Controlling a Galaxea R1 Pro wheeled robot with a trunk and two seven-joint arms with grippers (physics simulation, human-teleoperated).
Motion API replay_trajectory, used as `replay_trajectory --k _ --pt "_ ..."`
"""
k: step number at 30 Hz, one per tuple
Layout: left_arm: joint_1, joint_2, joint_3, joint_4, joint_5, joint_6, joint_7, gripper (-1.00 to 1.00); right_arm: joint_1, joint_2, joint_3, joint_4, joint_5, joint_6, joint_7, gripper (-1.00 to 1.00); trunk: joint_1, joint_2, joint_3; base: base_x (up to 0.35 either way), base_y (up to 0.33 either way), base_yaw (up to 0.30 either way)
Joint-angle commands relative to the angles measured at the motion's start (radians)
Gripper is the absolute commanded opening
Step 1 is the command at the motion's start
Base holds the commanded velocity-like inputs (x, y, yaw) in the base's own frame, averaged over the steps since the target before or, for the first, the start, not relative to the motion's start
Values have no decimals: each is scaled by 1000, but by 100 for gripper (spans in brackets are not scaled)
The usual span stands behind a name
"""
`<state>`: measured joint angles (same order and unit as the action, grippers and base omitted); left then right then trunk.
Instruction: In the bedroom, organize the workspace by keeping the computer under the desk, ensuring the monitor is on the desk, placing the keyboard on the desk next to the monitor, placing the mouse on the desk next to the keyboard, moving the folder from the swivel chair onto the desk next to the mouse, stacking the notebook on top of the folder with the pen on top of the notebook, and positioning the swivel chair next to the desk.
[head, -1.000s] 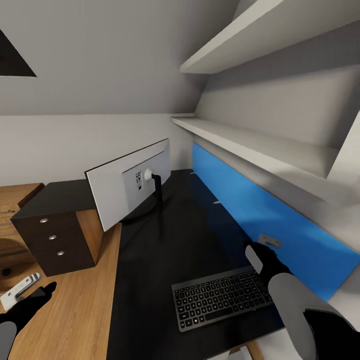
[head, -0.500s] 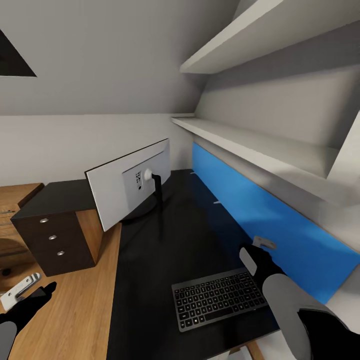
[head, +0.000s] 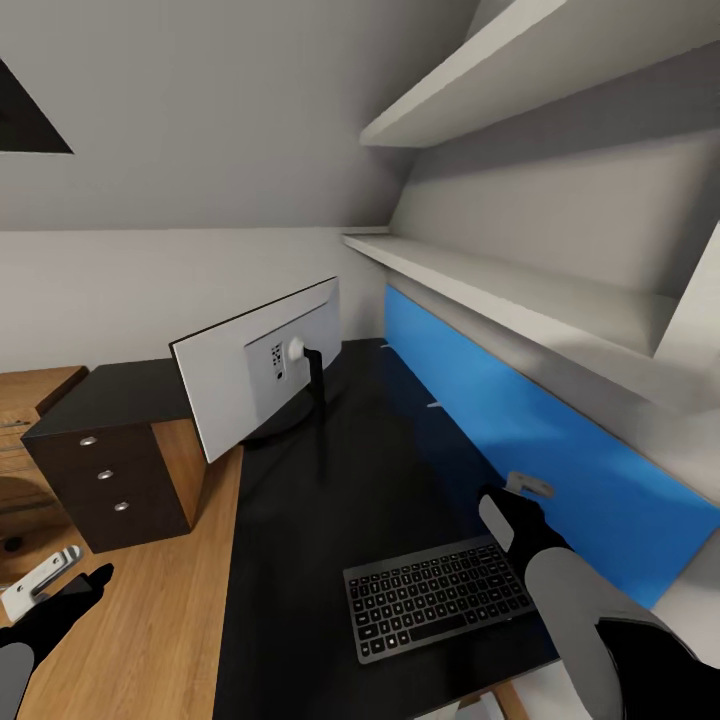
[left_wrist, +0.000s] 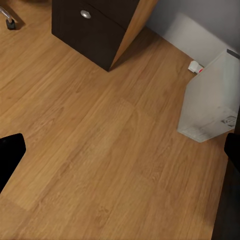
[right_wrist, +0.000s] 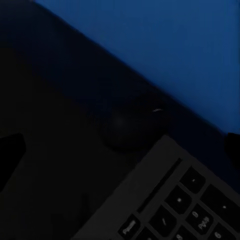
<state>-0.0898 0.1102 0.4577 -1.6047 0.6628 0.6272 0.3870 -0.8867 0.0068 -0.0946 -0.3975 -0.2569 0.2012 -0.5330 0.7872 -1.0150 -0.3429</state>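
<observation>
The left gripper (head: 62, 585) hangs low over the wood floor (left_wrist: 100, 150), fingers spread and empty. The monitor (head: 262, 365) stands by the drawer unit, the keyboard (head: 440, 595) at the near edge. The mouse (right_wrist: 127, 131), just off the keyboard's corner by the blue wall panel (head: 530, 440), looks light, smooth and rigid; pinch its sides. The right gripper (right_wrist: 120, 150) hovers above it, fingers parted. The keyboard edge crowds it.
</observation>
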Motion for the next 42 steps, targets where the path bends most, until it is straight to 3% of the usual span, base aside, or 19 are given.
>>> replay_trajectory --k 1,9,42 --pt "-1 0 0 -1 11 3 9 100 0 1 -2 -3 -5 2 -4 100 0 -1 -1 0 0 0" --pt "-1 0 0 -1 11 3 9 100 0 3 -2 3 -6 -42 -4 100 0 -1 -1 0 0 0" --pt "-1 2 1 -1 11 3 8 100 0 5 -2 5 -5 -48 -2 100 0 -1 -1 30 -49 0"
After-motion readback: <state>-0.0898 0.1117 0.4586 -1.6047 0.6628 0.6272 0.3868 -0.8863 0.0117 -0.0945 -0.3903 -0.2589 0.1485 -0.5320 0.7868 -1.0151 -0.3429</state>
